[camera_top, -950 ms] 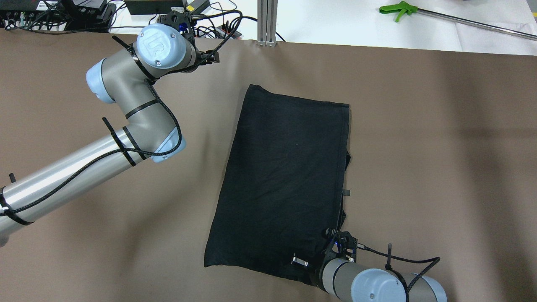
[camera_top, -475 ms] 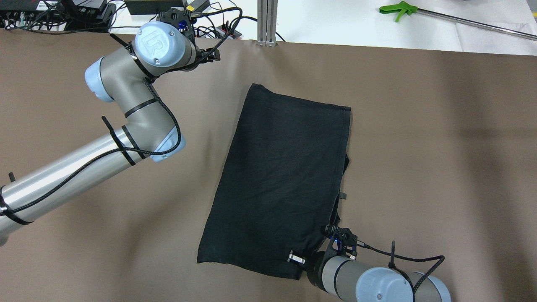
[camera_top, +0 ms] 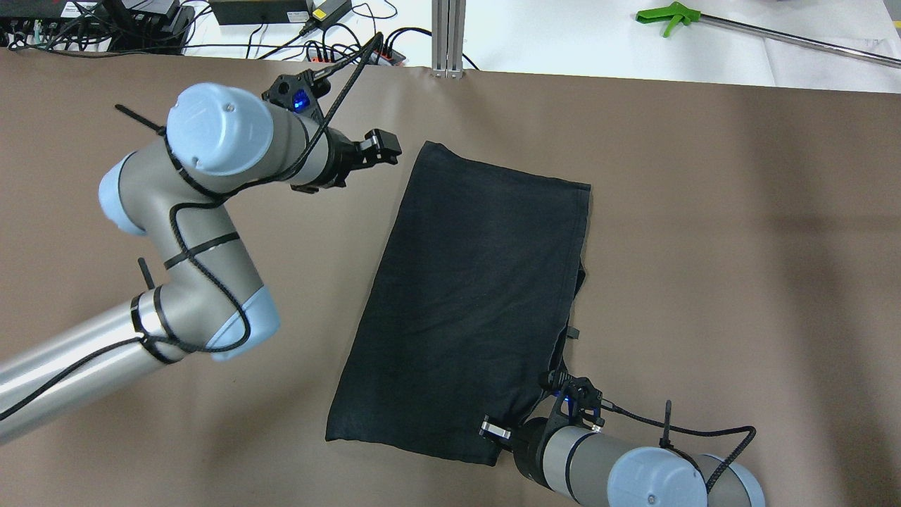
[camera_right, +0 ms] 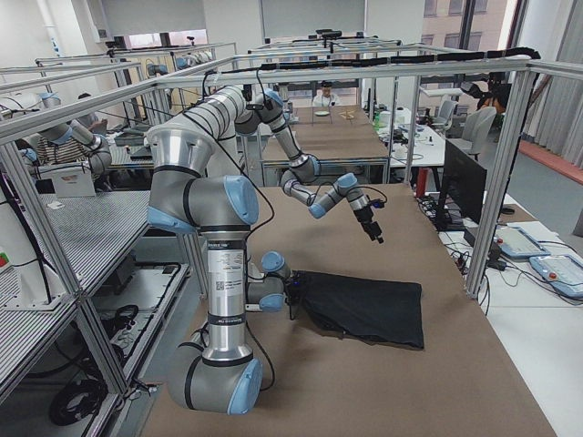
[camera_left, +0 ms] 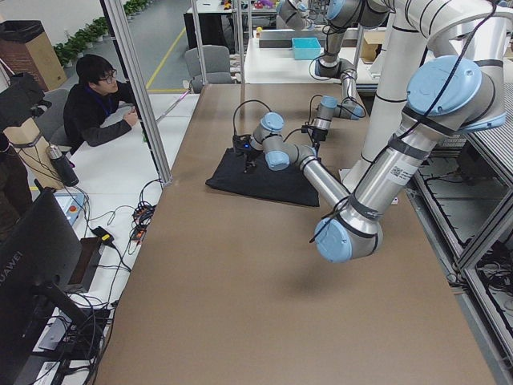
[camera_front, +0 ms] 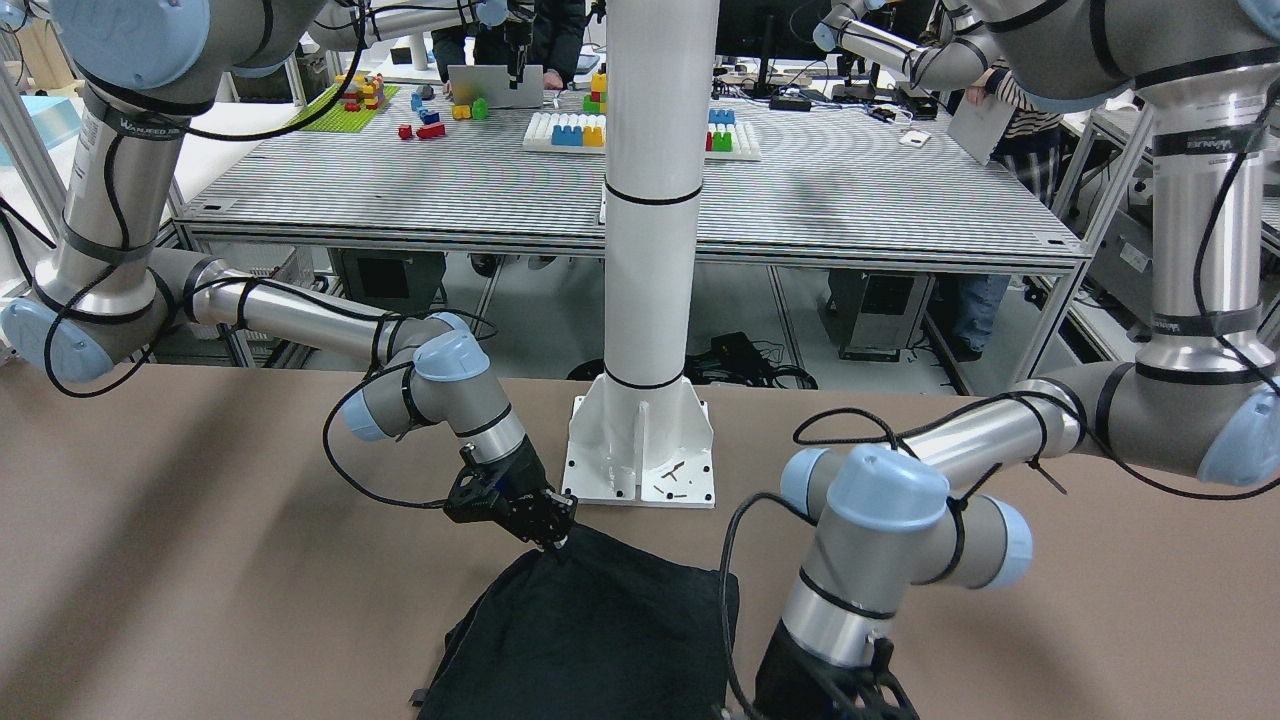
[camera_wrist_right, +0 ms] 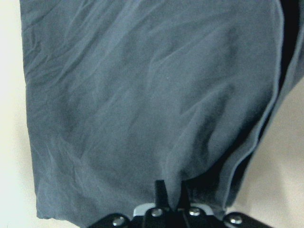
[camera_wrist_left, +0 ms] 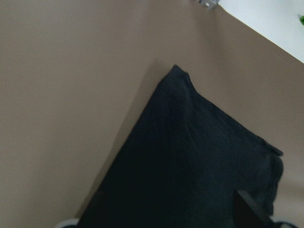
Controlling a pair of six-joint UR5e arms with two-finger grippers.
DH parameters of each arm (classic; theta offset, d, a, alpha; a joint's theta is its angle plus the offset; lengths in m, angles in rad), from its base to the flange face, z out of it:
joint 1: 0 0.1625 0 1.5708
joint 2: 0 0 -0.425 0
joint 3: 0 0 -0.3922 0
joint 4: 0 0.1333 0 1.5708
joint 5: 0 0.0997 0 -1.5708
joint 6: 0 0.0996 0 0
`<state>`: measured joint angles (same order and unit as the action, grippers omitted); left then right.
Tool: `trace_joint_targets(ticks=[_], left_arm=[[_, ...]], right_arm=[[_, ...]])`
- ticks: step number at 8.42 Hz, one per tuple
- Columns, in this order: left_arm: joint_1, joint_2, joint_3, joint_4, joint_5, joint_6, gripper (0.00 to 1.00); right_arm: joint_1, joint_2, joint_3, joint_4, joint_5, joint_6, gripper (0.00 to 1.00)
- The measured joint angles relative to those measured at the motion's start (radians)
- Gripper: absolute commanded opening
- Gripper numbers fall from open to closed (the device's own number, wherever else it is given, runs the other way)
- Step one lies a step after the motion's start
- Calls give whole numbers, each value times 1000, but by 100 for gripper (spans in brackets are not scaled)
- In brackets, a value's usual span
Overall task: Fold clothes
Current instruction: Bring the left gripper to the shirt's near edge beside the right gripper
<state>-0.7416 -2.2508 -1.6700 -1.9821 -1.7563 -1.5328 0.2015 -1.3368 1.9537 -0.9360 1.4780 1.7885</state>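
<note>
The charcoal-black garment (camera_top: 479,296) lies flat and folded lengthwise on the brown table, running from far to near. My right gripper (camera_top: 501,436) is shut on its near right hem; the right wrist view shows the fingertips (camera_wrist_right: 168,199) pinching a fabric fold. The front view shows this grip (camera_front: 553,540) at the garment's (camera_front: 600,630) edge. My left gripper (camera_top: 386,144) hovers just left of the garment's far left corner, open and empty. The left wrist view shows that corner (camera_wrist_left: 176,71) with the jaws wide apart.
The white pillar's base plate (camera_front: 640,480) stands behind the garment on the robot's side. Beyond the far table edge are cables (camera_top: 141,21), an aluminium post (camera_top: 448,35) and a green-handled tool (camera_top: 665,17). A person sits beside the table (camera_left: 100,100).
My left arm has swung from the table's far edge toward the garment's far left corner. My right gripper has lifted the near hem slightly, raising the garment's near end.
</note>
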Motion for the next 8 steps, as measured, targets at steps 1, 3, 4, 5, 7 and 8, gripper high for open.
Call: trace_joint_targets(ticks=[1, 3, 4, 5, 7, 8], left_arm=[[58, 89, -103, -50, -2, -65, 95], [164, 275, -194, -226, 68, -127, 94], [228, 326, -204, -260, 139, -133, 94], [295, 352, -205, -254, 218, -136, 94], [405, 376, -197, -227, 331, -144, 94], [444, 386, -190, -236, 362, -148, 94]], right_arm=[[1, 0, 1, 0, -4, -1, 0], [4, -1, 2, 0, -14, -3, 0], [6, -2, 2, 0, -19, -7, 0], [6, -6, 2, 0, -22, -11, 0], [10, -18, 3, 0, -26, -15, 0], [11, -20, 3, 0, -31, -17, 0]])
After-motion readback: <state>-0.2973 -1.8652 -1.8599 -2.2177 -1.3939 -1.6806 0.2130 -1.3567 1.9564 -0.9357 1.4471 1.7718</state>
